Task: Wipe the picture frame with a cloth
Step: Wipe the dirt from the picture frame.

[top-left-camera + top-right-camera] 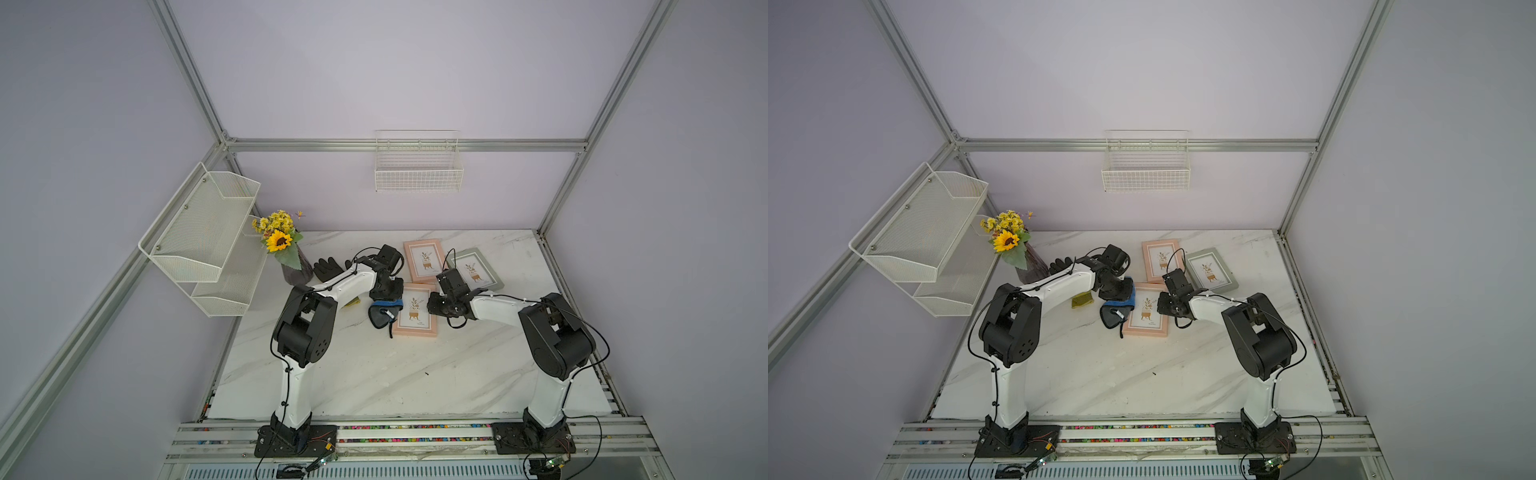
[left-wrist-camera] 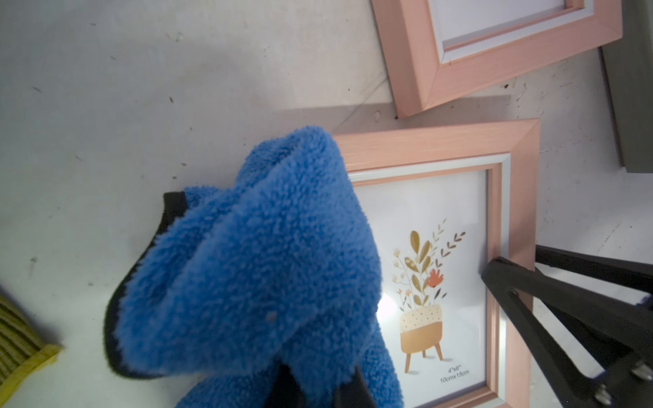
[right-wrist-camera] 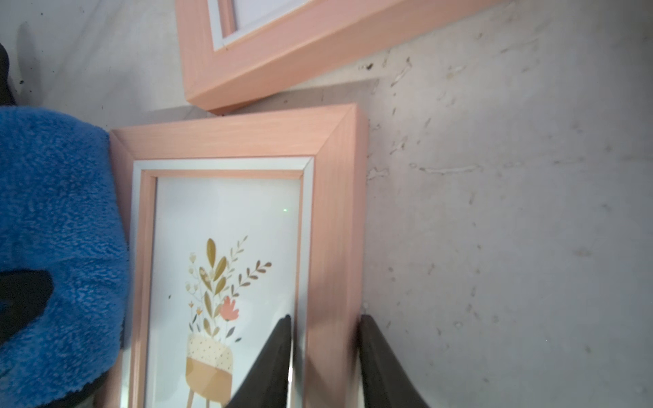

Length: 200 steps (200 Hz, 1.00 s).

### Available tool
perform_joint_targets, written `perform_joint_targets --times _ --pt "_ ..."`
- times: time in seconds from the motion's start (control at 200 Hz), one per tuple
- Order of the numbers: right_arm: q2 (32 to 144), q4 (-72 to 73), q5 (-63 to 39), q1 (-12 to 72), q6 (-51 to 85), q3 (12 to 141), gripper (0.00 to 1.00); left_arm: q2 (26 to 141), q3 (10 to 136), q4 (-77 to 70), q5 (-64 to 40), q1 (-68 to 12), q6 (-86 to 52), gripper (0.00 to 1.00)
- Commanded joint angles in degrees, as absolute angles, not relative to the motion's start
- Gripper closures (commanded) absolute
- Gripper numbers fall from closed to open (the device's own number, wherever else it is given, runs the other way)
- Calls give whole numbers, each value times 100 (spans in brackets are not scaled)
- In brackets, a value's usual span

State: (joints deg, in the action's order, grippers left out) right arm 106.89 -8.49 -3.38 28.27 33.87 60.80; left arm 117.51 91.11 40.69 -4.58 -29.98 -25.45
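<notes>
My left gripper [image 2: 318, 385] pinches the bunched cloth [image 2: 254, 268] at the left edge of the near picture frame [image 3: 332, 212]. My right gripper [image 3: 325, 319] straddles the opposite rail, but I cannot tell whether it squeezes.

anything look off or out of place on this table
Nothing looks spilled or broken. The three frames lie askew: the near pink frame, the far pink frame and the grey frame each sit at a different angle. A black glove lies by the vase, and the table is scuffed and flecked.
</notes>
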Motion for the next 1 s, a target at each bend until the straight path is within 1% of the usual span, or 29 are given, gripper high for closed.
perform_joint_targets --times 0.0,0.16,0.32,0.61,0.725,0.81,0.885,0.995 --pt "10871 -824 -433 2865 3516 5969 69 11874 9201 4476 -602 -3241 -2525 100" --pt "10933 -837 -319 2865 3808 5959 74 11677 8859 4632 -536 -3305 -2641 100" --pt "10982 -843 -163 2865 4014 5967 78 11394 8494 4684 -466 -3555 -2743 100" --pt "10996 -741 -263 2861 4031 5938 79 11125 8150 4883 -432 -3885 -2944 100" --pt "10996 -737 -283 2867 3917 5930 79 11510 8782 5111 -123 -3803 -2903 100" --pt "11012 -756 -296 2887 3816 5931 79 11915 9531 5257 0 -3657 -2873 100" --pt "11046 -791 -232 2900 3732 5915 79 12266 10163 5448 409 -3519 -2996 100" --pt "11160 -888 -78 2910 3691 5913 79 12910 11047 5891 502 -3261 -3023 100"
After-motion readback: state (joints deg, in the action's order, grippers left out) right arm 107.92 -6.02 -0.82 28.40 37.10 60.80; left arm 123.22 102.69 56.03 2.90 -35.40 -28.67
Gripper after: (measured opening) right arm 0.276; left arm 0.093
